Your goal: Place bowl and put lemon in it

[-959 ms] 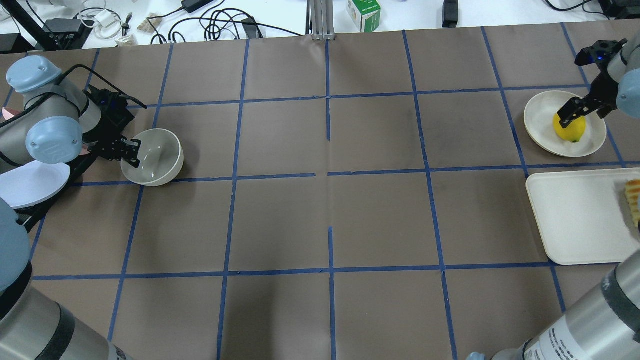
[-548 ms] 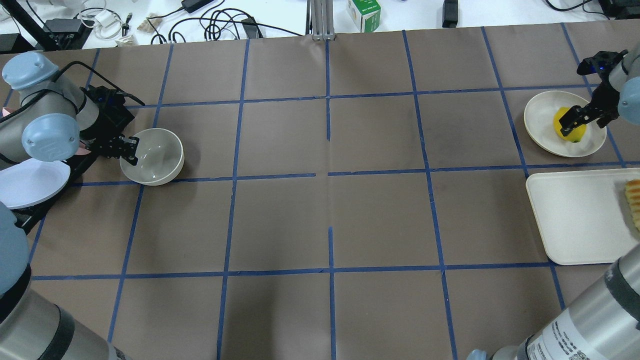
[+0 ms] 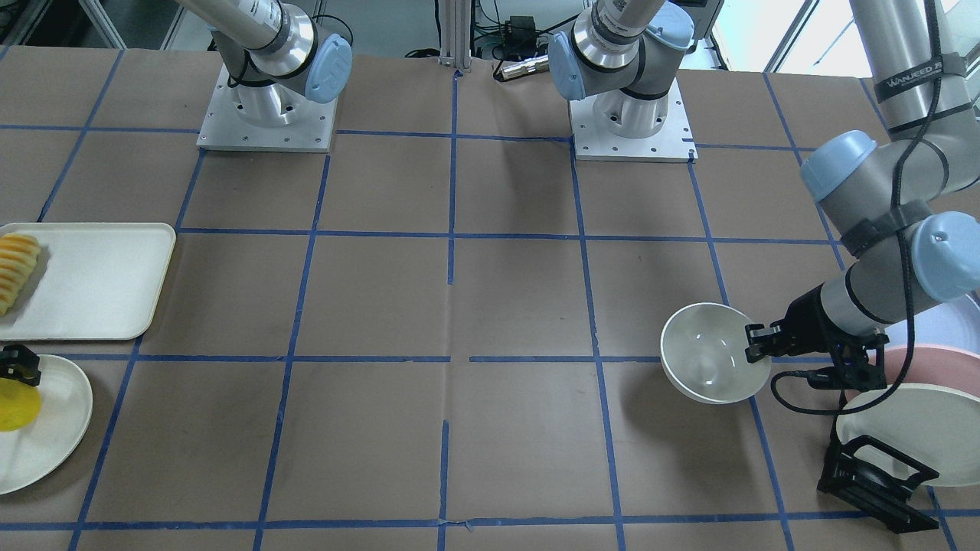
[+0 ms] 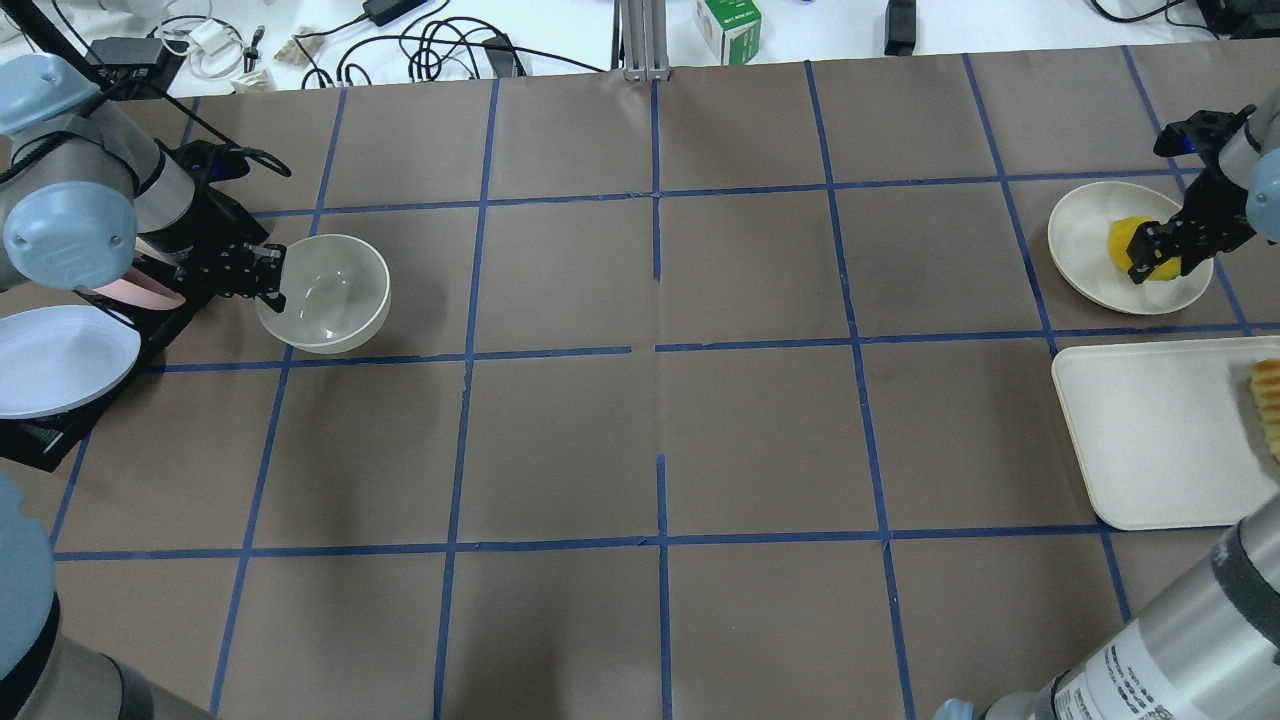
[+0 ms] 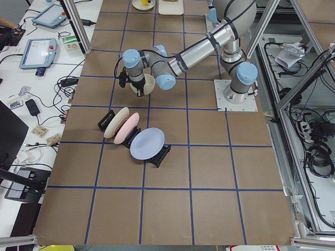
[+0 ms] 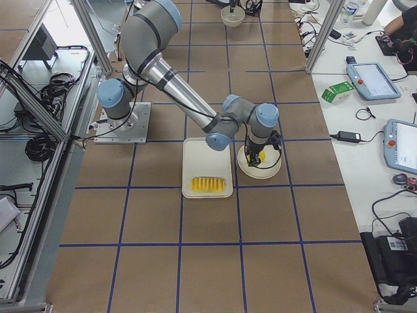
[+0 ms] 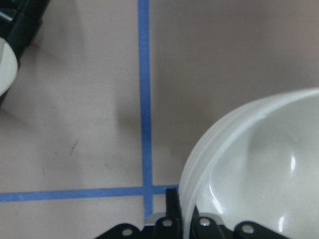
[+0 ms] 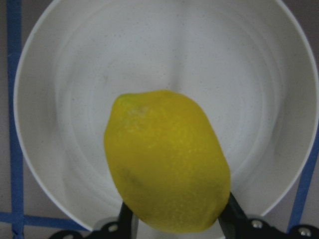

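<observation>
The off-white bowl (image 4: 325,292) hangs just above the table at the left, held by its rim. My left gripper (image 4: 262,283) is shut on that rim, one finger inside and one outside; the left wrist view shows the bowl (image 7: 259,179) at the fingers. The bowl also shows in the front view (image 3: 708,363). The yellow lemon (image 4: 1135,240) is over a flat cream plate (image 4: 1085,245) at the far right. My right gripper (image 4: 1155,258) is shut on the lemon (image 8: 167,162). I cannot tell whether the lemon touches the plate.
A cream tray (image 4: 1150,440) with ridged orange-yellow sliced food (image 4: 1268,400) lies nearer than the plate. A black dish rack (image 3: 880,474) with a lavender plate (image 4: 60,360) and a pink one (image 4: 135,292) stands to the left of my left gripper. Cables and a green box (image 4: 728,28) lie beyond the far edge.
My left gripper has carried the bowl a little farther out and to the right. My right gripper has shifted slightly toward me and down over the plate with the lemon between its fingers.
</observation>
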